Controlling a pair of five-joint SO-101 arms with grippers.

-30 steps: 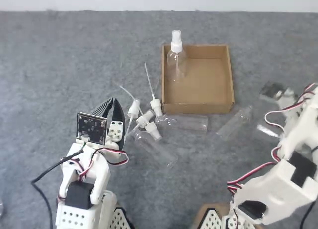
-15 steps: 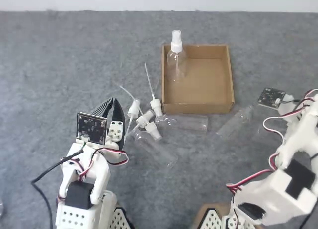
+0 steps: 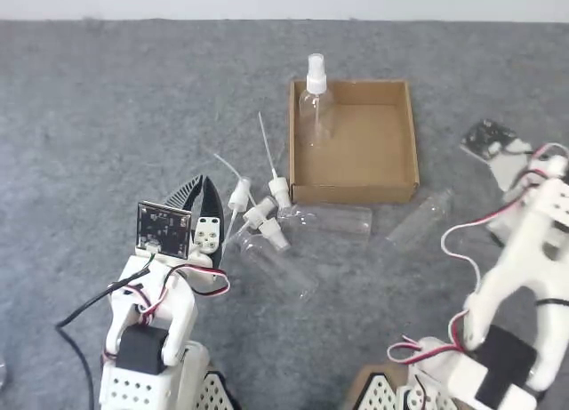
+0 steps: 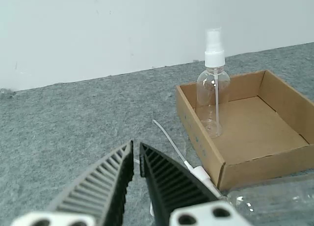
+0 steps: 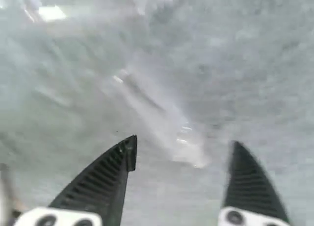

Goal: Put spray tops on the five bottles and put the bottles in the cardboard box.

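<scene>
A capped clear bottle (image 3: 316, 99) stands at the left side of the cardboard box (image 3: 413, 134); the left wrist view shows the bottle (image 4: 213, 88) and the box (image 4: 196, 133) ahead. Three uncapped bottles lie on the carpet: one (image 3: 324, 219) in front of the box, one (image 3: 277, 264) nearer, one (image 3: 422, 219) to the right. Several loose spray tops (image 3: 258, 214) lie left of them. My left gripper (image 3: 203, 201) (image 4: 136, 146) is shut and empty beside the tops. My right gripper (image 5: 184, 142) is open above a blurred clear bottle (image 5: 162, 123) lying on the carpet.
Grey carpet (image 3: 133, 99) covers the table, with free room at the left and behind the box. The right arm (image 3: 533, 241) stretches along the right edge. A pale wall (image 4: 122, 25) stands behind the table.
The right arm has stretched away from its base toward the far right, its wrist now level with the box. The left arm, bottles and tops have not moved.
</scene>
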